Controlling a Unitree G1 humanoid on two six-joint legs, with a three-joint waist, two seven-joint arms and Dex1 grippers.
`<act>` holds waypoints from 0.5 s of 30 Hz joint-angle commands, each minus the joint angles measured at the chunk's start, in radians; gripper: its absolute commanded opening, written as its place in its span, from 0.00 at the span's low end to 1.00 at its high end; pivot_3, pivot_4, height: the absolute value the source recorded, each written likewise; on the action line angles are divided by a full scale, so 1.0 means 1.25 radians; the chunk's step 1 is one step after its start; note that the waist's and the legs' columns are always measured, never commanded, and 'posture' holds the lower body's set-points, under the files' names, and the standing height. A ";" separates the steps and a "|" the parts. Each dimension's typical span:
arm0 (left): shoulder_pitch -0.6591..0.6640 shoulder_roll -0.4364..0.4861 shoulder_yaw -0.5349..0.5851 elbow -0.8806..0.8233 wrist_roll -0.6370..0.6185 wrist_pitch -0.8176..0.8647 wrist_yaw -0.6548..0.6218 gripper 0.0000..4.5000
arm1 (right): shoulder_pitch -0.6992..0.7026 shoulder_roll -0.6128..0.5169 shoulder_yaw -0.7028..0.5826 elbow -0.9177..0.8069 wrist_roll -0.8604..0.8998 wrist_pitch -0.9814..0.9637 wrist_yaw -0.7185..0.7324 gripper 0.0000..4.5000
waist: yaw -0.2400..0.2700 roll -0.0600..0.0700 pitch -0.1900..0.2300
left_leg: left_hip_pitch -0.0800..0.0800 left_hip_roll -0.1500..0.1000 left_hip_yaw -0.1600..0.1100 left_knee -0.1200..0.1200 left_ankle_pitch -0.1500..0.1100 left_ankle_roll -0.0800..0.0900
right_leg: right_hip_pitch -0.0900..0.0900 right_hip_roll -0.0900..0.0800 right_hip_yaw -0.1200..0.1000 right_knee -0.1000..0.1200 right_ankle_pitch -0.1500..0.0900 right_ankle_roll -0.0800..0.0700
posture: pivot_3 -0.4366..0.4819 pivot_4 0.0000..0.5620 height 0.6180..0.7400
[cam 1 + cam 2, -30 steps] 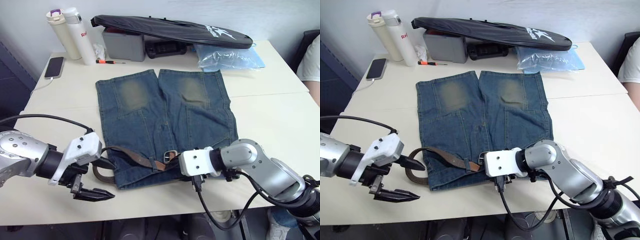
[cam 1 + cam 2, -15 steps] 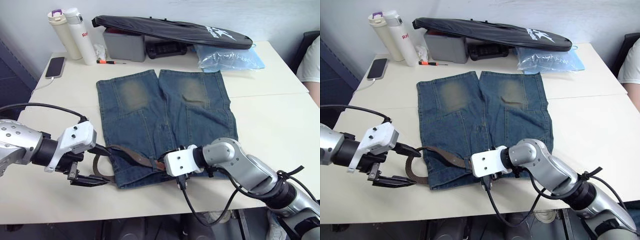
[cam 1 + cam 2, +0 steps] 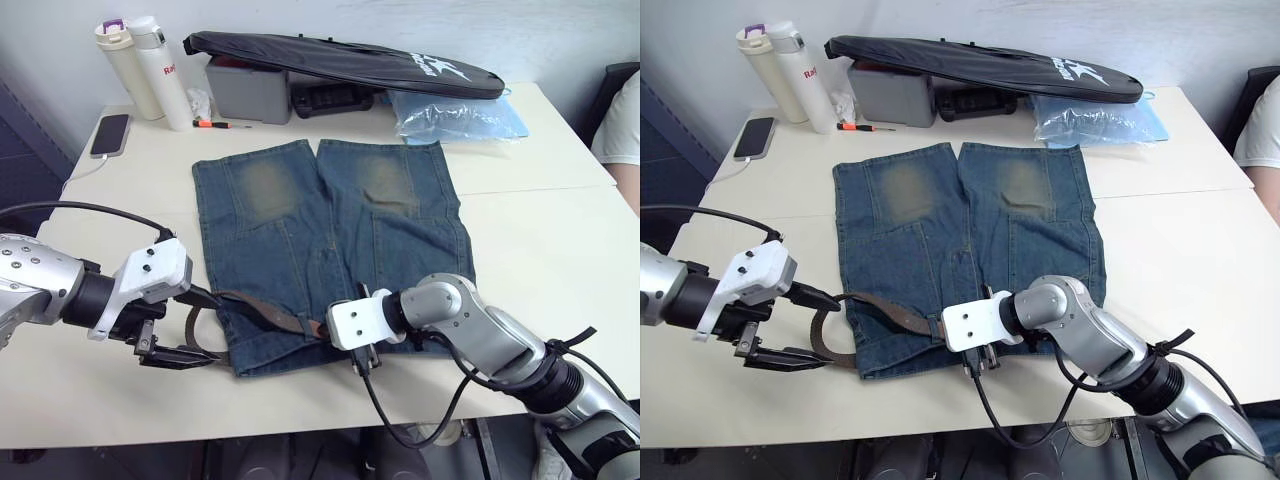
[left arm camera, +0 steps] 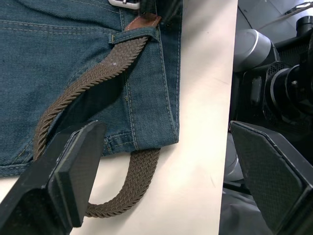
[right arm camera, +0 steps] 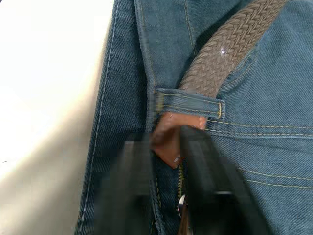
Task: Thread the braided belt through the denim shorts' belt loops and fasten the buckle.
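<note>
Right claw (image 5: 166, 147) has slid along the waistband and is now closing on the belt (image 4: 105, 68) tip poking out of a loop (image 5: 188, 103). Left claw (image 3: 190, 325) stays spread wide around the slack at the shorts' (image 3: 330, 215) corner, so threading's barely started.

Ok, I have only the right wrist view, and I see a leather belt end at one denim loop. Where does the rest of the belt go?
Observer: The braided belt runs along the waistband toward the robot's left, then curls off the corner of the denim shorts onto the table.
Operator: And the left hand?
Observer: The left hand is open, one finger on each side of that curl, not gripping it.
Operator: Is the buckle near my loop?
Observer: Yes, the left wrist view shows the silver buckle just past the leather end.
</note>
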 commanded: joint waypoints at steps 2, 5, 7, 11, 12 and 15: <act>-0.019 -0.006 0.000 0.001 0.011 0.000 -0.012 1.00 | 0.001 0.005 -0.017 -0.011 -0.002 0.003 0.005 0.01 | 0.000 0.000 0.000 | 0.000 0.000 0.000 0.000 0.000 0.000 | 0.000 0.000 0.000 0.000 0.000 0.000 | 0.48 0.27 1.00; -0.020 -0.005 -0.004 0.001 0.015 -0.003 -0.019 1.00 | 0.003 0.004 -0.021 -0.010 0.000 0.004 0.004 0.01 | 0.000 0.000 0.000 | 0.000 0.000 0.000 0.000 0.000 0.000 | 0.000 0.000 0.000 0.000 0.000 0.000 | 0.48 0.27 1.00; -0.020 -0.005 -0.005 0.001 0.016 -0.002 -0.022 1.00 | 0.005 0.005 -0.025 -0.012 0.003 0.008 0.002 0.01 | 0.000 0.000 0.000 | 0.000 0.000 0.000 0.000 0.000 0.000 | 0.000 0.000 0.000 0.000 0.000 0.000 | 0.48 0.27 1.00; -0.013 -0.010 0.003 0.001 0.018 -0.001 -0.022 1.00 | -0.009 0.001 -0.068 -0.029 0.034 0.036 0.007 0.01 | 0.000 0.000 0.000 | 0.000 0.000 0.000 0.000 0.000 0.000 | 0.000 0.000 0.000 0.001 0.000 0.000 | 0.48 0.27 1.00; -0.017 -0.019 0.007 0.005 0.013 0.002 -0.015 1.00 | -0.018 -0.011 -0.083 -0.038 0.043 0.042 0.018 0.01 | 0.000 0.000 0.000 | 0.000 0.000 0.000 0.000 0.000 0.000 | 0.000 0.000 0.000 0.001 0.000 0.000 | 0.48 0.27 1.00; -0.048 -0.049 0.006 0.022 0.004 0.013 0.007 1.00 | -0.023 -0.034 -0.104 -0.059 0.058 0.051 0.040 0.01 | 0.001 0.000 0.000 | 0.000 0.000 0.000 0.001 0.000 0.000 | 0.000 0.000 0.001 0.001 0.000 0.000 | 0.48 0.27 1.00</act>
